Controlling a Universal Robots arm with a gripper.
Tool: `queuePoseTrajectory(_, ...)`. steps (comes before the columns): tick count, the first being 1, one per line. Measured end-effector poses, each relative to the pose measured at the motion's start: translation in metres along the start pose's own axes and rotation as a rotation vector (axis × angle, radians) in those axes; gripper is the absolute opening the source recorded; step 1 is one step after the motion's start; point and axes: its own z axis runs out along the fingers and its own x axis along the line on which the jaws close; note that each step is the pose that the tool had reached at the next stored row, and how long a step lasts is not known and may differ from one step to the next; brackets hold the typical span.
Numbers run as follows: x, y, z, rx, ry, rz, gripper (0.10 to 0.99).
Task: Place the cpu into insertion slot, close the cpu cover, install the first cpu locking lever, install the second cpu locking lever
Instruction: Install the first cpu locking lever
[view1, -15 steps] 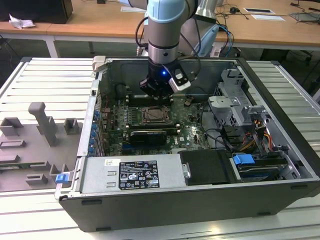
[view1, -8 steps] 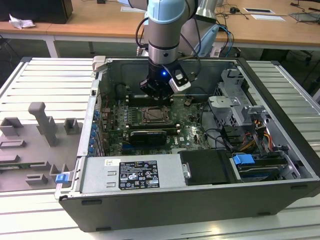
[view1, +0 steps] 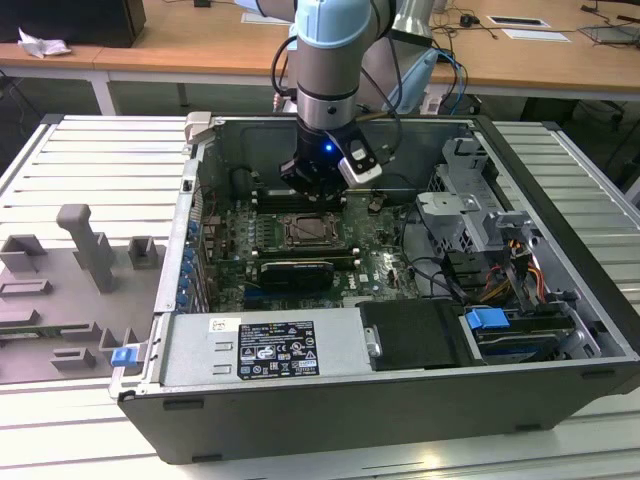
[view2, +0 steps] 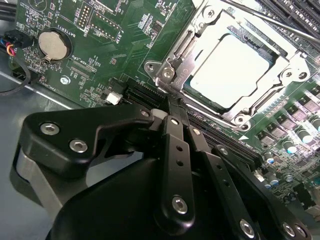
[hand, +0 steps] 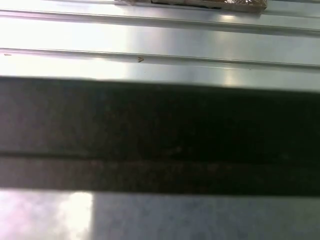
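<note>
The cpu (view2: 227, 70), a flat square of matte silver-grey metal, lies seated in the insertion slot (view2: 295, 75) amid the green circuit board (view2: 75, 75). The thin shiny cpu cover (view2: 200, 27) frames it. The black gripper (view2: 172, 102) hangs just beside the socket, jaws closed together on nothing.

one cpu (view2: 227, 70), one cpu cover (view2: 200, 47), one coin battery (view2: 54, 44), one pincer (view2: 172, 107)

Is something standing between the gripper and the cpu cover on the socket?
Nothing visible does. In the second wrist view the gripper sits at the near corner of the cpu cover, which lies closed around the cpu, with black memory slots right beside it.
</note>
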Motion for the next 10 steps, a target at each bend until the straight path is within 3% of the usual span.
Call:
queuePoseTrajectory(6, 0.0002, -0.0023, 0.0022, -0.001, 0.0002, 0.0, 0.106)
queuePoseTrajectory(10, 0.0002, -0.0025, 0.0033, -0.018, -0.0006, 0.001, 0.106)
